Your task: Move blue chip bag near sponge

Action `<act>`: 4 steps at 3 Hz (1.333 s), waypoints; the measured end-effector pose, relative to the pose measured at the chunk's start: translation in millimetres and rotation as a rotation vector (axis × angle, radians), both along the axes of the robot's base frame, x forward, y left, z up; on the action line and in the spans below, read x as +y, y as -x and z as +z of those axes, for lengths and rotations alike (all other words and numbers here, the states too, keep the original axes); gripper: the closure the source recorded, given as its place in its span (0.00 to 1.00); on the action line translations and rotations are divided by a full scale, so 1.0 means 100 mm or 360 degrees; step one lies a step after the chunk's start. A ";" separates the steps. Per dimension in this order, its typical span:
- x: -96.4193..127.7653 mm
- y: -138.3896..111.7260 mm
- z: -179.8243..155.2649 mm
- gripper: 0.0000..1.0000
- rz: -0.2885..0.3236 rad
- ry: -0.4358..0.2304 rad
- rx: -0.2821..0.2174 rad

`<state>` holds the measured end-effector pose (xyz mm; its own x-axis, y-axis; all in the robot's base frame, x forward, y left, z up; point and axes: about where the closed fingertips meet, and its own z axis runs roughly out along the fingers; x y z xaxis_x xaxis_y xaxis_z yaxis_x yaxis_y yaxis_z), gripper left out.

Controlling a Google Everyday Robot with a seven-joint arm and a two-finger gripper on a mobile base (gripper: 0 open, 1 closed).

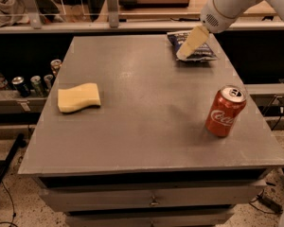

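Gripper [183, 54] at bag [202, 51] (can [225, 111] well aside)

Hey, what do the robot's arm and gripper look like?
The arm is a smooth, rounded white shell with a small dotted patch at the wrist. The gripper, over the blue chip bag at the table's far right, is cream-coloured, flat and tapering. No cables show on it.
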<state>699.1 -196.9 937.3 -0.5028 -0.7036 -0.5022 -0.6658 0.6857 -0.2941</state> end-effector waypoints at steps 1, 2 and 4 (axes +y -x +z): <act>0.08 -0.26 -0.18 0.00 -0.0158 -0.0092 0.0028; 0.05 -0.44 -0.37 0.00 -0.0302 -0.0139 0.0048; -0.15 -0.69 -0.77 0.17 -0.0536 -0.0184 0.0122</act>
